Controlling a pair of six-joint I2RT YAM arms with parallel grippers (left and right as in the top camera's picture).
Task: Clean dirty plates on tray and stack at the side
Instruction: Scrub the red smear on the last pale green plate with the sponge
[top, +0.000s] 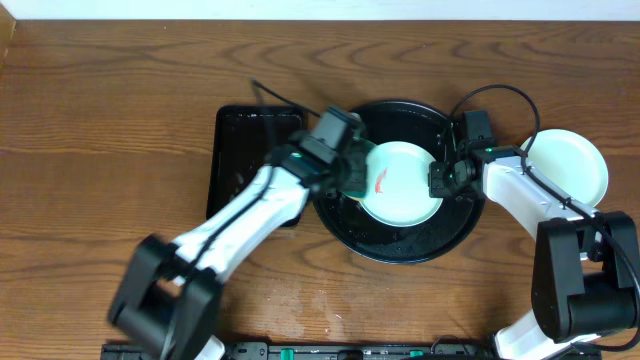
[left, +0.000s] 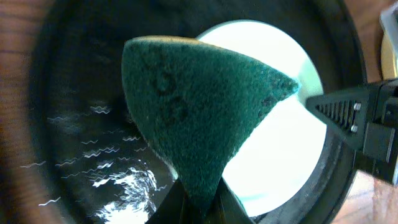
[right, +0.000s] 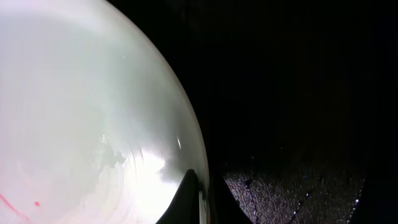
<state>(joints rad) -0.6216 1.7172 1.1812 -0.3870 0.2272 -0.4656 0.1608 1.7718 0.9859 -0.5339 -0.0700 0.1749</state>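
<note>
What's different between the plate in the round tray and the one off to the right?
The tray plate bears a red smear; the side plate shows none. The tray plate lies in the black tray, right hand gripping its rim; the side plate sits untouched on the table. Both are round and pale.

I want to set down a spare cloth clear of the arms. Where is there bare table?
Free: the table left of the rectangular tray, and the strip behind the round tray. Crowded: the middle, where the left gripper with its sponge and the right gripper meet at the smeared plate; a second plate sits far right.
</note>
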